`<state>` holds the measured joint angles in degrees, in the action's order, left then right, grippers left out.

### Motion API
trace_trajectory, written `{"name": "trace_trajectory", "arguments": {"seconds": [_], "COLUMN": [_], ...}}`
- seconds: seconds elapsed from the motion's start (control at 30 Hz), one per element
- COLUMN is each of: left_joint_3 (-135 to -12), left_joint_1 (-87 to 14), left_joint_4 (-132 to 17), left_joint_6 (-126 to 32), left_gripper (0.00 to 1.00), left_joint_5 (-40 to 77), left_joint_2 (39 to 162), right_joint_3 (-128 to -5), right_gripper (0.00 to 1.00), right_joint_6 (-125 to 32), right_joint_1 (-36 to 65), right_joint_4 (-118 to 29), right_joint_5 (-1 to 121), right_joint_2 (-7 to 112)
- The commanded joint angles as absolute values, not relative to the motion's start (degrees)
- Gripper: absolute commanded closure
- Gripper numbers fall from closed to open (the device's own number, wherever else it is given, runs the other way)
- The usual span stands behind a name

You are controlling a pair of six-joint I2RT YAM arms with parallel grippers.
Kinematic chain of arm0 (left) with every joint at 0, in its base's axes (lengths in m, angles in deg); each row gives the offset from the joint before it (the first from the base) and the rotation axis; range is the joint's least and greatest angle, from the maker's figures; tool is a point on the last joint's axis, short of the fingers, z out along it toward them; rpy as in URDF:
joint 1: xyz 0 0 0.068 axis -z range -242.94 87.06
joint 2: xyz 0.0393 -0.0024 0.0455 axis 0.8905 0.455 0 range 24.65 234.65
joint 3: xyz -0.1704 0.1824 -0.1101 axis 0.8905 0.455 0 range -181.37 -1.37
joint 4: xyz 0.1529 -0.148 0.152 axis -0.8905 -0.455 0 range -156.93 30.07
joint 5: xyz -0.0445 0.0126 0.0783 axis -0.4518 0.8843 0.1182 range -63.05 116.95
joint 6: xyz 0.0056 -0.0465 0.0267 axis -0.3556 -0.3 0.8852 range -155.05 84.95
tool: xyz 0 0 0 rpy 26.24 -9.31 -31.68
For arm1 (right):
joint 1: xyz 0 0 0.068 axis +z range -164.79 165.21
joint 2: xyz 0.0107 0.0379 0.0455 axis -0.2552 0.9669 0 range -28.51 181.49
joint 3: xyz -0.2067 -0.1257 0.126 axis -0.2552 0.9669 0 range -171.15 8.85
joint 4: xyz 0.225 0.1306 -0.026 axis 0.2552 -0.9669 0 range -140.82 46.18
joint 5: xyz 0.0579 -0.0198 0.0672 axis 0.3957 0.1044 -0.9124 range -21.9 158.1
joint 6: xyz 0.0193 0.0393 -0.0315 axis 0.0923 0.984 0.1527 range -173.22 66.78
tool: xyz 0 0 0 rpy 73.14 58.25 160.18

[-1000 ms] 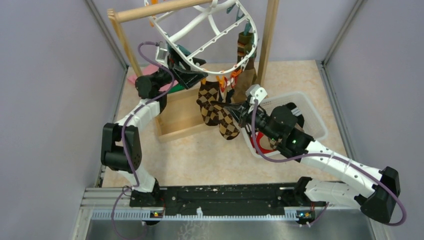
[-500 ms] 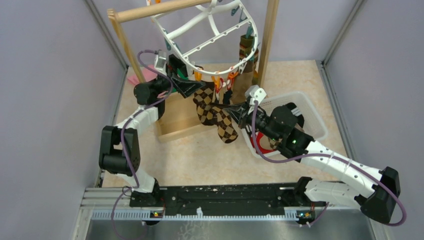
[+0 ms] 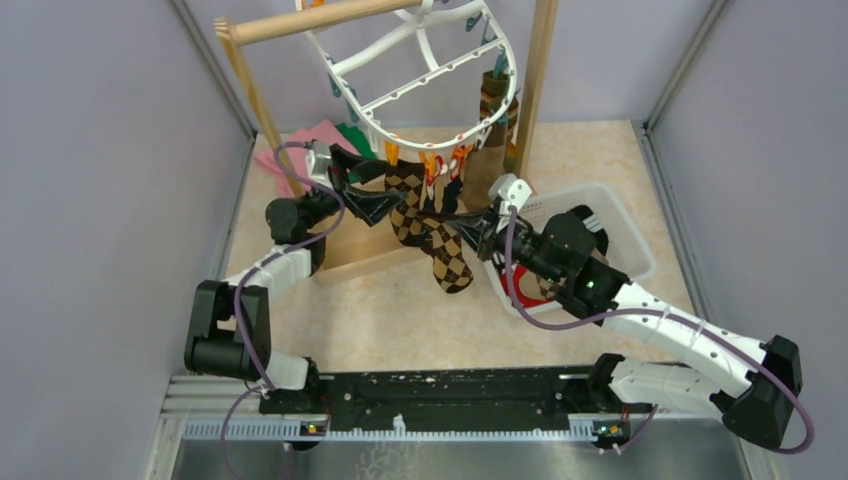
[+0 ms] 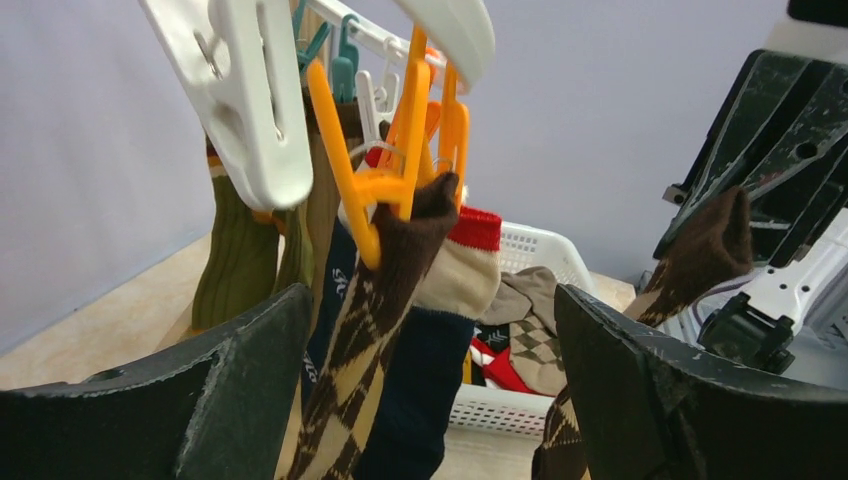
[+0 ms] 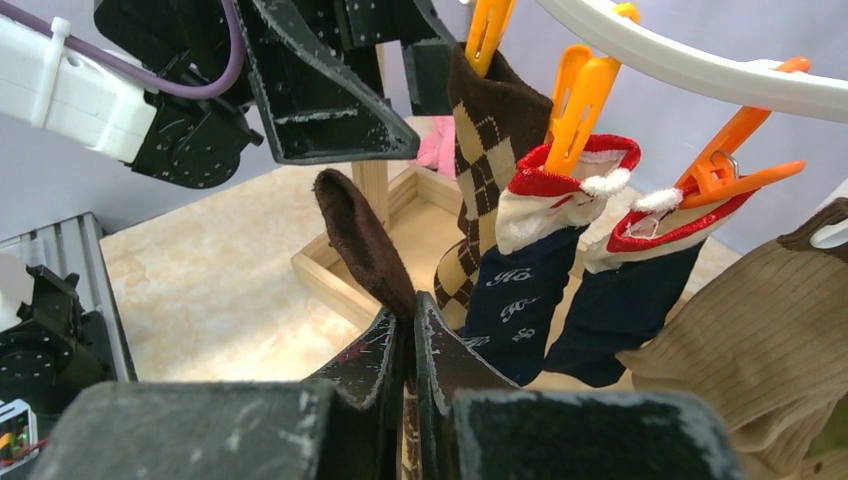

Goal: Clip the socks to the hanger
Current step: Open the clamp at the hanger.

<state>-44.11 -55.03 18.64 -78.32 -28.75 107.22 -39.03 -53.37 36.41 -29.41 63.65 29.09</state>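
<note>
Jaws of left gripper (image 4: 430, 310) gape below hanger (image 5: 700, 68) (right gripper (image 5: 408, 320) pinches sock (image 5: 355, 235)).

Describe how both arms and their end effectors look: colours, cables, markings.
The left arm and right arm alternate white links with black joint housings. A purple cable loops along each. The left end effector and right end effector have flat black tapered fingers, scuffed with white specks.

White oval hanger (image 5: 700, 70), tilted. A brown argyle sock (image 5: 480, 150) hangs from its orange clip (image 5: 485, 25); the mate (image 5: 360, 240) dangles unclipped beside two clipped navy socks (image 5: 520, 290).
</note>
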Motion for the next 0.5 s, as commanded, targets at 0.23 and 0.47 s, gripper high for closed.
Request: {"name": "trace_trajectory", "arguments": {"seconds": [0.23, 0.47], "left_joint_3": [-41.83, -47.22], "left_joint_1": [-51.3, -41.0], "left_joint_4": [15.25, 9.65], "left_joint_6": [-60.64, -53.5], "left_gripper": [0.16, 0.87], "left_joint_5": [-20.71, -20.64], "left_joint_2": [104.98, 108.7], "right_joint_3": [-38.8, -39.19], "right_gripper": [1.0, 1.0], "right_joint_6": [-55.29, -56.46], "right_joint_1": [35.83, 35.84], "right_joint_4": [-30.28, -34.6], "right_joint_5": [63.82, 65.68], "right_joint_2": [23.25, 17.89]}}
